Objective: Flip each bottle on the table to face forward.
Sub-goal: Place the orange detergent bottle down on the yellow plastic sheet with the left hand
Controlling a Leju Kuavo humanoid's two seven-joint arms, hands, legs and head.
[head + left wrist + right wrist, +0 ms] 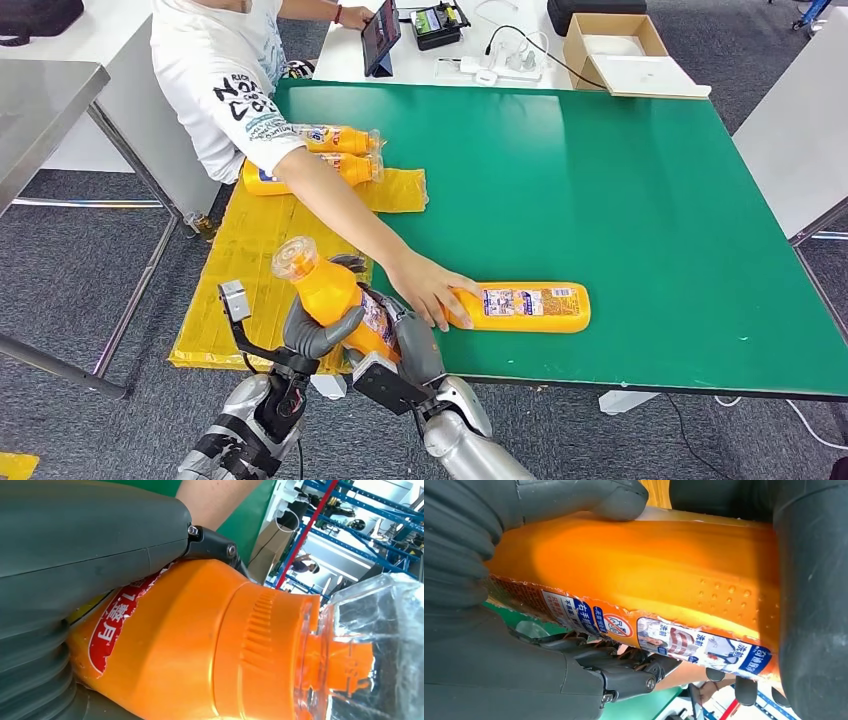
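The green surface [620,180] fills the middle of the room, grey carpet all round, white desks beyond its far edge. A yellow mat [250,260] hangs over the left edge, with two orange bottles [330,155] lying on it near the far left corner. A person's arm [350,225] reaches in and rests on another orange bottle [525,306] lying flat by the near edge. Off the near left corner, both hands clasp the held orange bottle [335,300]: left hand [318,335] wrapped around its shoulder, right hand [405,345] gripping the body. It looks rigid, smooth plastic, probably slippery and weighty if full; the flat waist seems the safest hold.
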